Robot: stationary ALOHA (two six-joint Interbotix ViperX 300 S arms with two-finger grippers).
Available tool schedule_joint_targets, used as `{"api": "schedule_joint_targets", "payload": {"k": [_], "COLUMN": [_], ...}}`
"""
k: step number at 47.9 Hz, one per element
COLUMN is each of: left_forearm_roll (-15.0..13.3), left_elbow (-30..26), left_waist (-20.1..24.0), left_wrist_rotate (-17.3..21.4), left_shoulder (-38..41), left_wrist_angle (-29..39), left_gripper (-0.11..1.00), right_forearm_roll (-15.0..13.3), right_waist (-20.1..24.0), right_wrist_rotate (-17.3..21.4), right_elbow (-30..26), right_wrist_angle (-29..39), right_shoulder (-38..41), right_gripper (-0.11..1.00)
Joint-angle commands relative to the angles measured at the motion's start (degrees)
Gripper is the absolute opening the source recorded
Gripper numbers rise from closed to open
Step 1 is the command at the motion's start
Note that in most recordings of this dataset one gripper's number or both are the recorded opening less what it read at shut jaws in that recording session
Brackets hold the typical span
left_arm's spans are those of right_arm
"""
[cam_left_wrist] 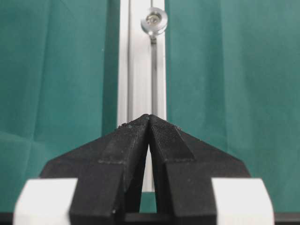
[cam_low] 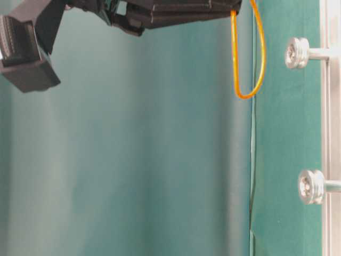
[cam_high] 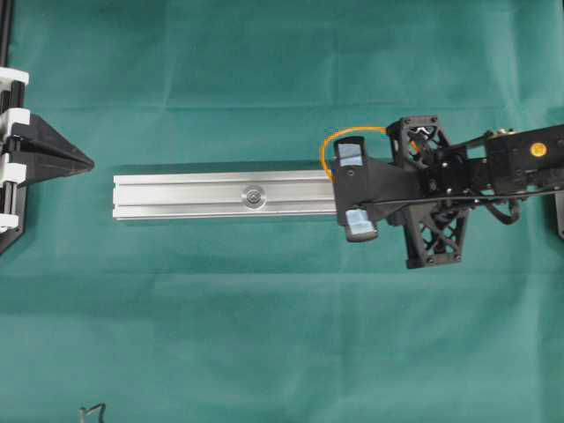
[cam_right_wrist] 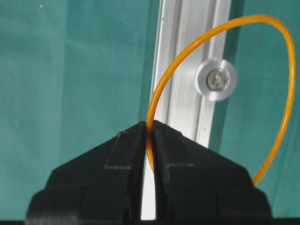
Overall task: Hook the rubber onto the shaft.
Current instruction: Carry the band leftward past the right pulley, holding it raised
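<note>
The rubber point(cam_right_wrist: 276, 93) is a thin orange loop, and my right gripper point(cam_right_wrist: 150, 124) is shut on its cord. From overhead, the right gripper point(cam_high: 336, 181) hovers over the right end of the aluminium rail point(cam_high: 194, 195) with the rubber point(cam_high: 339, 137) curving out beside it. In the right wrist view one shaft point(cam_right_wrist: 216, 79) shows through the loop. At table level the rubber point(cam_low: 250, 92) hangs a short gap away from that shaft point(cam_low: 297, 52), not touching. A second shaft point(cam_high: 255, 196) stands mid-rail. My left gripper point(cam_high: 88, 161) rests shut and empty beyond the rail's left end.
Green cloth point(cam_high: 264, 335) covers the table. A black and white arm mount point(cam_high: 11, 141) stands at the left edge. A small dark wire-like thing point(cam_high: 92, 411) lies at the bottom edge. The right arm's body point(cam_high: 493, 167) stretches to the right edge.
</note>
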Motion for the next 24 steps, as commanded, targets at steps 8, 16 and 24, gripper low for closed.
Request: {"api": "schedule_joint_targets", "payload": {"k": [8, 16, 24], "left_forearm_roll": [0.2, 0.2, 0.2], "left_elbow": [-1.8, -1.8, -1.8], "left_waist": [-0.1, -0.1, -0.1], "left_wrist_rotate": [0.0, 0.0, 0.0], "left_shoulder": [0.4, 0.4, 0.4], "left_wrist_angle": [-0.4, -0.4, -0.5], "left_gripper": [0.02, 0.02, 0.02], "right_forearm_roll": [-0.2, -0.2, -0.2], "right_waist": [-0.2, -0.1, -0.2], "right_wrist_rotate": [0.0, 0.0, 0.0], "right_elbow": [-1.9, -1.9, -1.8], "right_wrist_angle": [-1.4, -1.4, -1.5], "right_shoulder": [0.4, 0.4, 0.4], "right_gripper": [0.07, 0.07, 0.07]}}
